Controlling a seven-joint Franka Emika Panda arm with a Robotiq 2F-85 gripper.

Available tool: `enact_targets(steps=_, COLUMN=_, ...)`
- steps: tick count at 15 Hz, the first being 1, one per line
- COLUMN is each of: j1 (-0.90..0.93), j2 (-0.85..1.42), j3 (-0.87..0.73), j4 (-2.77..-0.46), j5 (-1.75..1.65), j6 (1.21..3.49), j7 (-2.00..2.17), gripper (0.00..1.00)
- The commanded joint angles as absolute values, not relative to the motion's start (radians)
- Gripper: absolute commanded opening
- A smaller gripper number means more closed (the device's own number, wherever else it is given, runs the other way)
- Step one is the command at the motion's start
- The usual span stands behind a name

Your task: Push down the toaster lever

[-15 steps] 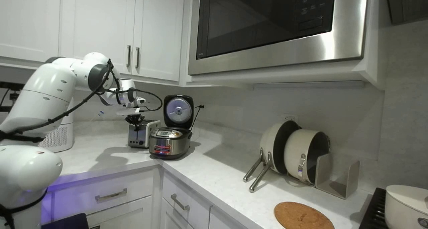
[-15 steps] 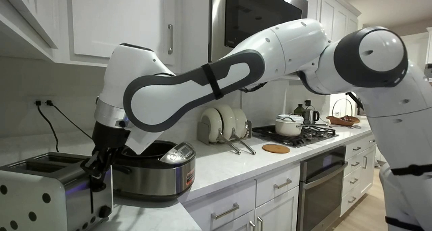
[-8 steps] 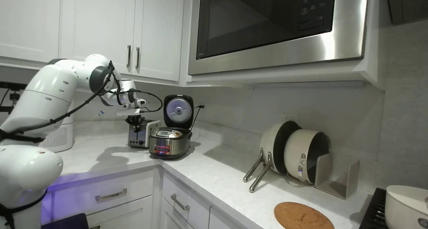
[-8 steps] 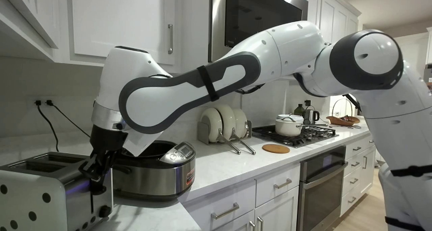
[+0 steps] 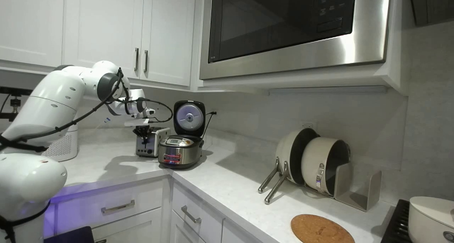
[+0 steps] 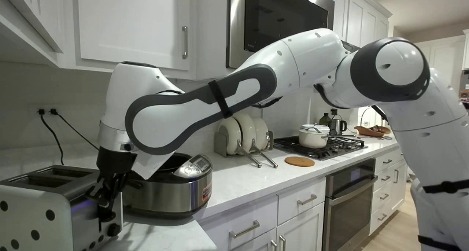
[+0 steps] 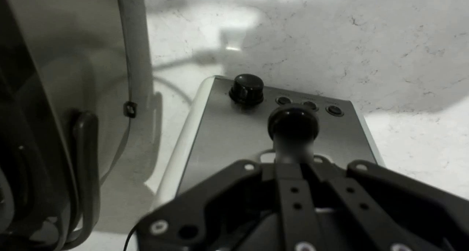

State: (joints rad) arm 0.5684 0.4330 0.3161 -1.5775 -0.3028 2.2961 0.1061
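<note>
Sinking toward six o'clock, black jointed gripper, pinched narrow, lowers round black lever of boxy silver-metal toaster; push apparently advances.

An exterior view stands well back, lower than the steel-framed black microwave, facing the corner of the white counter. An exterior view sits near and slightly above the small boxy silver-grey toaster, looking along the counter toward the black gas cooktop. Both exterior views share toaster, round silver metal cooker, round cream pans. Wrist view: very close, steeply down on toaster, cooker at left edge.
</note>
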Motion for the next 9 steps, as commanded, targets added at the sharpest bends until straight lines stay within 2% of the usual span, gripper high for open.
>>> enact_targets(steps=1, j1=0.583, j2=0.465, j3=0.303, j4=-1.544, j5=-0.287, j6=2.263, j7=0.106, gripper=0.00)
enact_targets(steps=9, j1=0.581, j2=0.492, j3=0.306, j4=-1.551, j5=-0.263, j6=2.262, j7=0.101, gripper=0.00)
